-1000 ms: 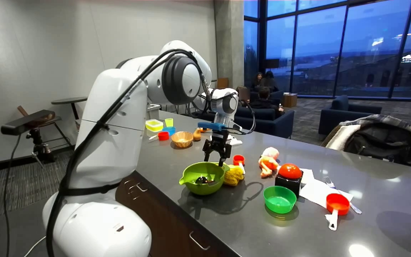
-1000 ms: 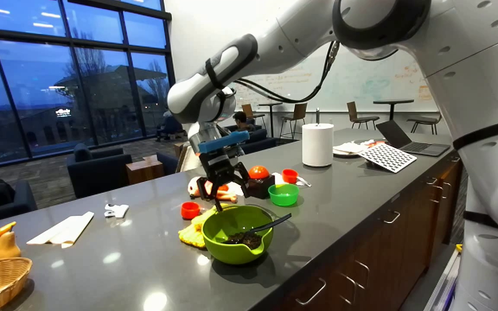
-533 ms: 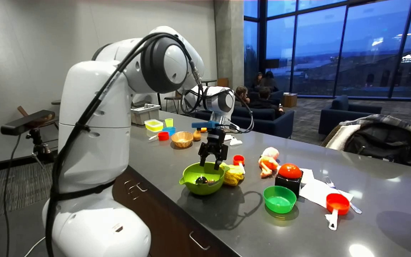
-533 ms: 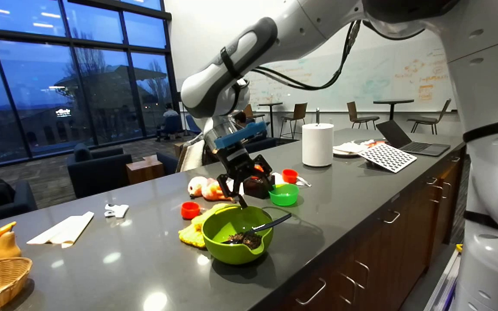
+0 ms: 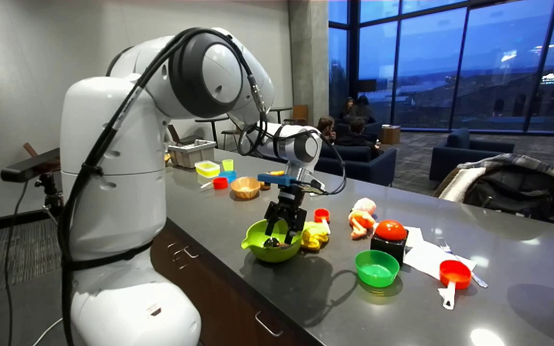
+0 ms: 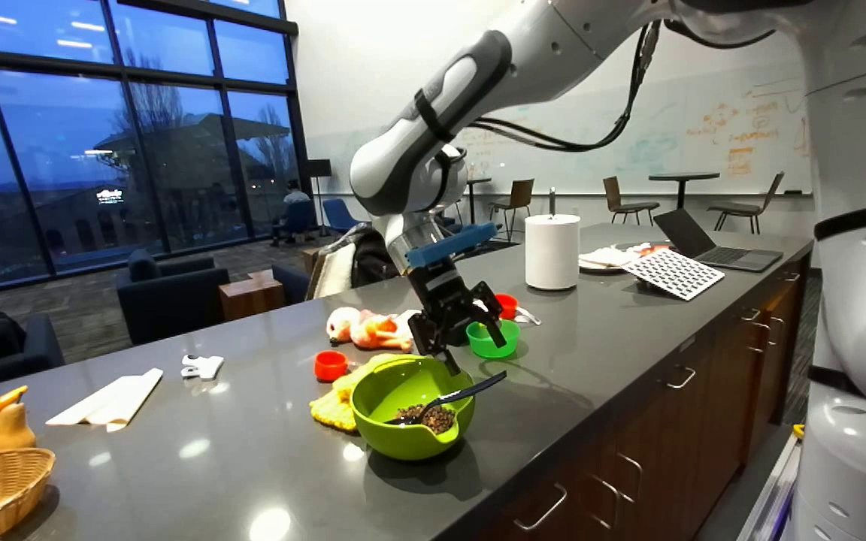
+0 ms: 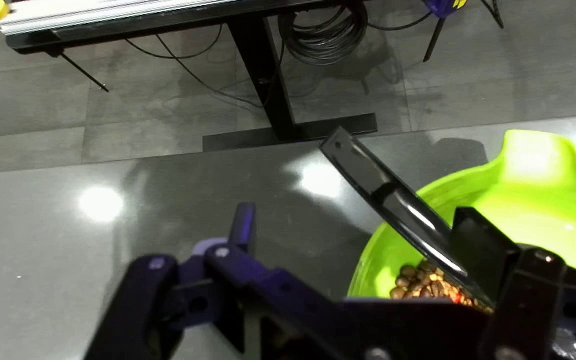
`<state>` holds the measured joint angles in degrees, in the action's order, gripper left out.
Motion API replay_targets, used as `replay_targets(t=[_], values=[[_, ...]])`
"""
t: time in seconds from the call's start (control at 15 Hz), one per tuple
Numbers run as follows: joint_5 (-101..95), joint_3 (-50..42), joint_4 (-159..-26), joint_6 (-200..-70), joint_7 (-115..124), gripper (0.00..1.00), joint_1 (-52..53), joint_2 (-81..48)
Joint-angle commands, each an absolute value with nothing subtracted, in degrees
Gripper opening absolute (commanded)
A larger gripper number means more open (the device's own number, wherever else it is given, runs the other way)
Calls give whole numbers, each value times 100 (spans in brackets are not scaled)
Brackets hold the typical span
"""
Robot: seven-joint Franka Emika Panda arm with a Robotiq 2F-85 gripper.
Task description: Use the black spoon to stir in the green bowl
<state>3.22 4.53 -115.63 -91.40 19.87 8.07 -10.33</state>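
A grey counter (image 6: 252, 466) runs beneath the gripper (image 6: 476, 356). On it, partly under the gripper, stands the bowl (image 6: 395, 442). Near the gripper are a yellow item (image 5: 314, 236), just beside the bowl, a red scoop (image 5: 321, 215), a pink toy (image 5: 364, 220), a button (image 5: 390, 231) and a green cup (image 5: 377, 280). Well apart from it stand a basket (image 5: 245, 193), a bin (image 5: 193, 158), a paper roll (image 6: 552, 255) and a laptop (image 6: 741, 258).

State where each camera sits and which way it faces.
An exterior view: near the arm, looking down across the counter toward windows; arm and gripper show.
An exterior view: arm at picture right, looking down along the counter toward whiteboard; arm and gripper show.
Wrist view: behind the gripper, looking down past green bowl and black spoon to floor; only gripper shows.
Shared, both exterior views: green bowl, smaller green cup.
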Motion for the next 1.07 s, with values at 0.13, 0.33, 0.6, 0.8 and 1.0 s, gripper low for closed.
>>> replay_targets(t=[0.13, 0.33, 0.6, 0.8, 1.0], values=[[541, 525, -12167, -9953, 366, 100, 652, -583], [639, 542, -12154, -10037, -628, 100, 600, -536], [1092, 522, -11987, -9672, -1817, 100, 470, -584], [1258, 514, -12024, -9523, -2325, 100, 400, -619], [1342, 513, -12086, -9495, -2640, 100, 363, -646]])
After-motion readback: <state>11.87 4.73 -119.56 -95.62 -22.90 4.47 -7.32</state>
